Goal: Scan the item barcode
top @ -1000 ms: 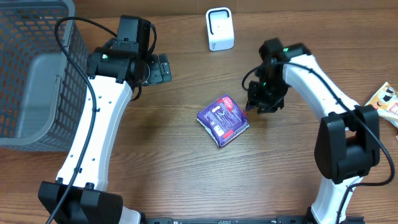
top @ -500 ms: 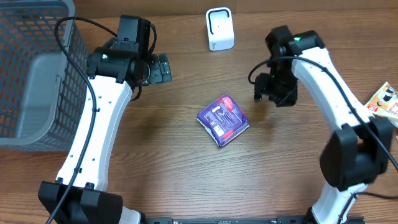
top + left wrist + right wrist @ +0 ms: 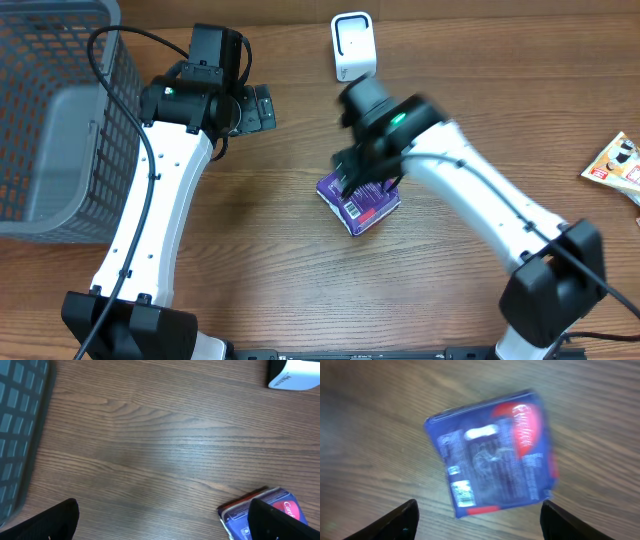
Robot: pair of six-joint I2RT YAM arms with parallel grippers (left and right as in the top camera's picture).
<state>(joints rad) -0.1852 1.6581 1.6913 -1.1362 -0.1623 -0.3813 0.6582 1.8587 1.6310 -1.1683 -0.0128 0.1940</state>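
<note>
1. Currently reaching: right gripper (image 3: 479, 521) hovers wide open over the purple packet (image 3: 492, 452) lying mid-table.
2. Next: lower, grip it, present it to the white scanner (image 3: 353, 45).
3. Left gripper (image 3: 165, 522) hangs wide open, empty.

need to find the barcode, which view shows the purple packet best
Right wrist: the whole purple packet shows, printed side up, though blurred. Overhead, the right arm covers its upper part. Left wrist catches only one corner at the bottom edge.
</note>
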